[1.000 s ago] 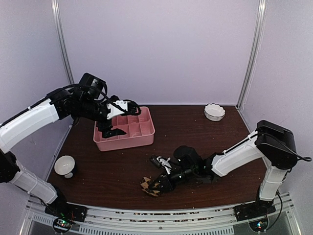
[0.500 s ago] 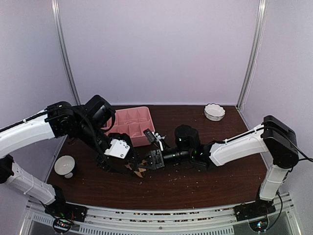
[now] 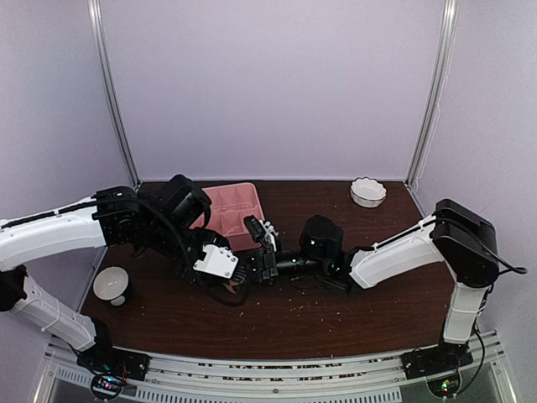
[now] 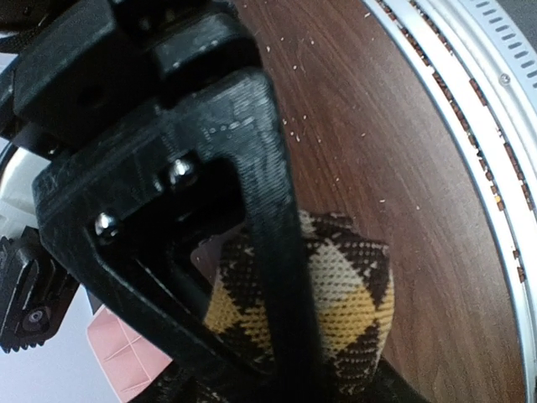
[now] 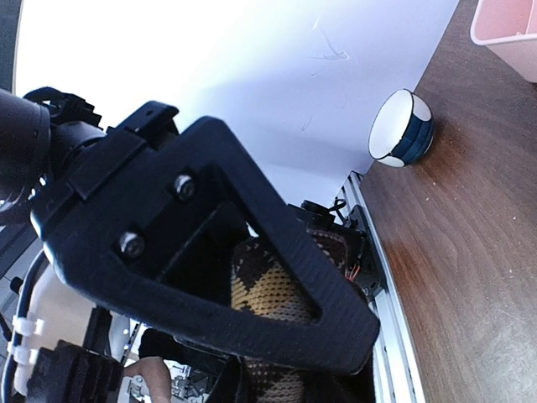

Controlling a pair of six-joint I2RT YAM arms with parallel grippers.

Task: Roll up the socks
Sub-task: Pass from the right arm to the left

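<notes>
The brown-and-tan checkered sock (image 4: pixel 361 285) is bunched into a roll just above the table, left of centre. My right gripper (image 3: pixel 257 267) reaches in from the right and is shut on it; the sock (image 5: pixel 268 294) fills the space between its fingers. My left gripper (image 3: pixel 228 269) meets it from the left. One left finger (image 4: pixel 273 252) lies across the roll, and the other finger is hidden, so its grip is unclear. In the top view the two grippers cover the sock. The magenta-pink sock is out of view.
The pink divided tray (image 3: pixel 243 201) stands just behind the two grippers. A white and blue cup (image 3: pixel 111 284) sits near the left edge, and a small white bowl (image 3: pixel 367 191) at the back right. The metal rail (image 3: pixel 277 369) runs along the near edge.
My right gripper carried the checkered sock from the front centre up and to the left. My left gripper left the tray, swung down to meet it, and its jaws have narrowed.
</notes>
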